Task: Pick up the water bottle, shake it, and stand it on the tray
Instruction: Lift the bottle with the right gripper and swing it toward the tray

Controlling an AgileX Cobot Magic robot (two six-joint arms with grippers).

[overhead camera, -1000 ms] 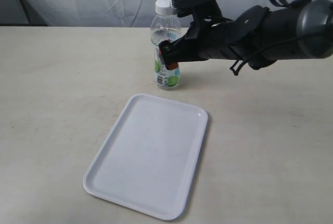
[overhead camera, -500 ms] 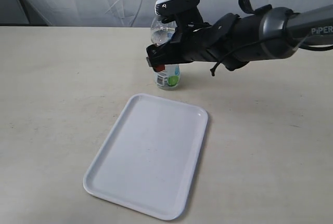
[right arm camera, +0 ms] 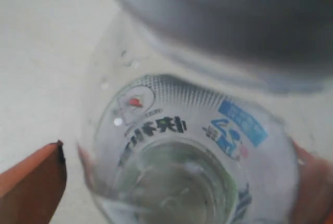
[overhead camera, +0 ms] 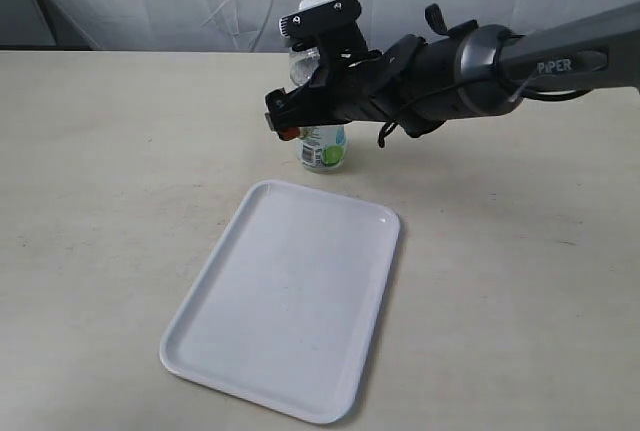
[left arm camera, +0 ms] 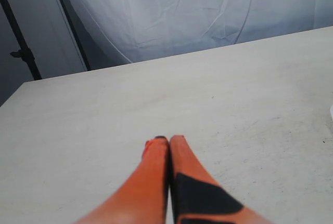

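Observation:
The water bottle (overhead camera: 323, 150) stands upright on the table just beyond the far end of the tray (overhead camera: 290, 301), its white cap (overhead camera: 316, 3) showing above the arm. My right gripper (overhead camera: 304, 117) reaches in from the right and straddles the bottle's middle, open. In the right wrist view the bottle (right arm camera: 177, 141) fills the space between the orange fingers (right arm camera: 32, 178), with a small gap on one side. My left gripper (left arm camera: 167, 140) is shut with nothing in it, over bare table; it is not in the exterior view.
The tray lies empty and slantwise in the middle of the beige table (overhead camera: 110, 181). A pale curtain (overhead camera: 150, 1) hangs behind the far edge. The right arm's black body (overhead camera: 470, 71) spans the right rear of the table.
The right arm has pushed leftward, carrying its fingers further around the bottle. The bottle and tray have stayed where they were.

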